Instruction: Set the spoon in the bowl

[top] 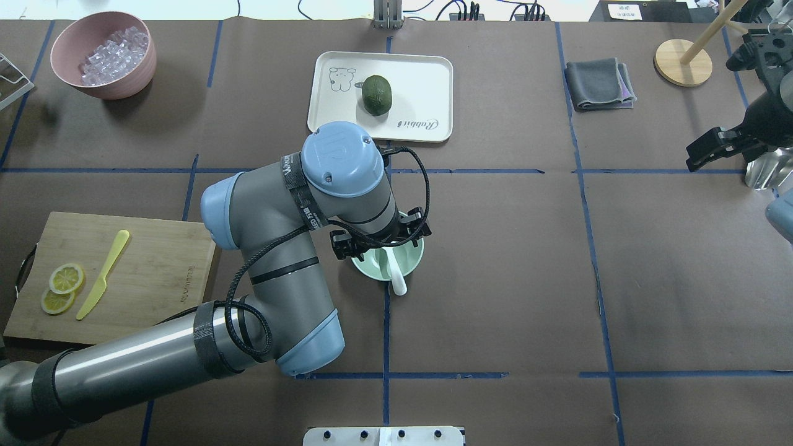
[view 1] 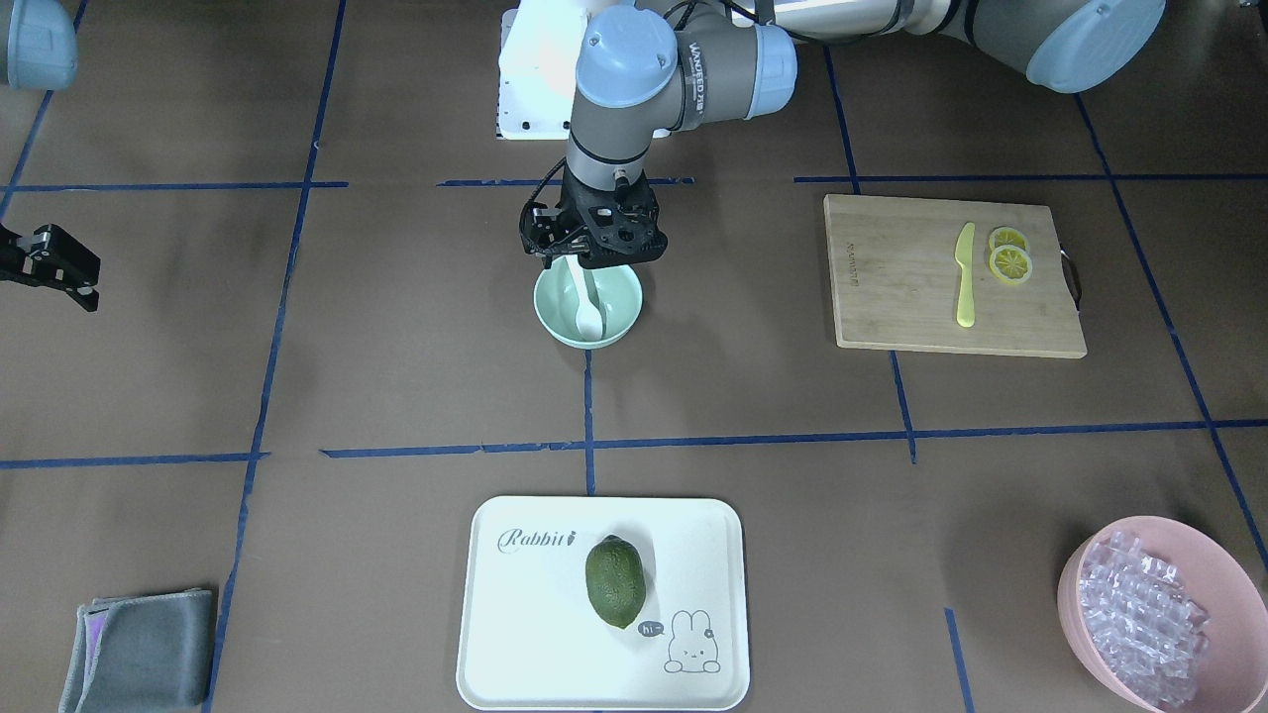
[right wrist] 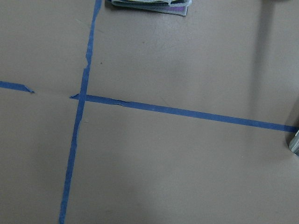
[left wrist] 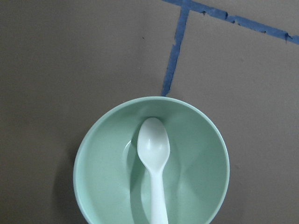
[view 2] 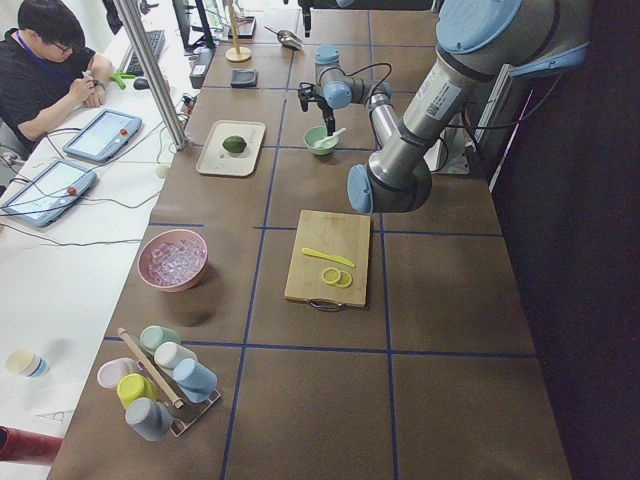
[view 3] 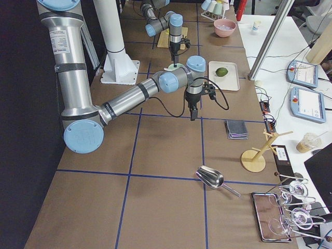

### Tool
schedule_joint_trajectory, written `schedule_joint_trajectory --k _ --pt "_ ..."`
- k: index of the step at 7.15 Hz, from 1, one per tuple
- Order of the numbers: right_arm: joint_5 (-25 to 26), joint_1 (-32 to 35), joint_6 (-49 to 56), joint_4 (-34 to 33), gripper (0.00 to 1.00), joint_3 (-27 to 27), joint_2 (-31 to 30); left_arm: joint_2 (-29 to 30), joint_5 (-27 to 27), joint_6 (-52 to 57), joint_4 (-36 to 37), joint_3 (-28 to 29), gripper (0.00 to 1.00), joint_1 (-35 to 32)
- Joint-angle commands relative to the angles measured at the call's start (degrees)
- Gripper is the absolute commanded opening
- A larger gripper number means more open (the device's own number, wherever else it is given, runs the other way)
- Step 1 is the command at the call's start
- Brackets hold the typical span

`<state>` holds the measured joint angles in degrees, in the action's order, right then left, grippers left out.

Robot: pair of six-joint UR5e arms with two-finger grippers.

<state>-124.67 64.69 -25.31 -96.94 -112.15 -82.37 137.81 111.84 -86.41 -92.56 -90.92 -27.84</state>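
Note:
The pale mint-green bowl point(view 1: 555, 319) stands at the table's middle; it also shows in the overhead view point(top: 414, 260) and the left wrist view point(left wrist: 103, 177). The white spoon point(view 1: 588, 317) lies in it, scoop point(left wrist: 153, 144) on the bowl's floor. Its handle leans on the robot-side rim and sticks out over it point(top: 398, 282). My left gripper point(view 1: 591, 254) hovers just above the bowl, open, and its fingers do not show in the wrist view. My right gripper point(top: 712, 150) is open and empty, far off to the side over bare table.
A wooden board point(view 1: 892, 287) holds a yellow knife point(view 1: 965, 277) and lemon slices point(view 1: 1010, 262). A white tray point(view 1: 535, 614) carries a green fruit point(view 1: 614, 581). A pink bowl point(view 1: 1075, 584) of clear cubes and a grey cloth point(view 1: 139, 654) sit at the far edge.

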Motion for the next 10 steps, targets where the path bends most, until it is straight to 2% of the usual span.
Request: schedule_joint_trajectory --k 1,2,3,4,5,7,9,10 --pt "0.0 0.0 0.0 0.0 1.00 0.0 0.0 0.0 0.4 0.4 0.3 -0.5 1.00 -0.9" --pt "-1.0 0.8 0.4 0.0 1.00 0.2 -0.2 -0.4 5.0 1.2 2.1 -0.8 1.00 -3.9" --pt "-3.2 2.6 2.2 0.1 1.00 0.2 -1.1 -3.6 8.3 9.6 5.4 -3.4 1.00 -7.3" --pt "-3.6 5.2 7.6 0.1 1.00 0.3 -2.7 -8.4 8.7 18.3 8.9 -7.7 1.00 -11.1" --pt "-4.5 8.4 12.8 0.0 1.00 0.8 -4.2 -13.6 12.0 27.3 11.1 -11.4 1.00 -16.6" --pt "-5.3 15.9 25.7 0.0 1.00 3.4 -8.7 -24.7 17.3 44.4 11.5 -17.0 1.00 -27.0" --pt "-7.5 24.1 39.2 0.1 1.00 10.0 -11.2 -34.9 21.7 63.5 11.3 -17.2 1.00 -38.5" --pt "-10.4 27.7 41.8 0.1 1.00 13.8 -11.3 -38.3 21.8 72.2 11.3 -16.6 1.00 -43.8"
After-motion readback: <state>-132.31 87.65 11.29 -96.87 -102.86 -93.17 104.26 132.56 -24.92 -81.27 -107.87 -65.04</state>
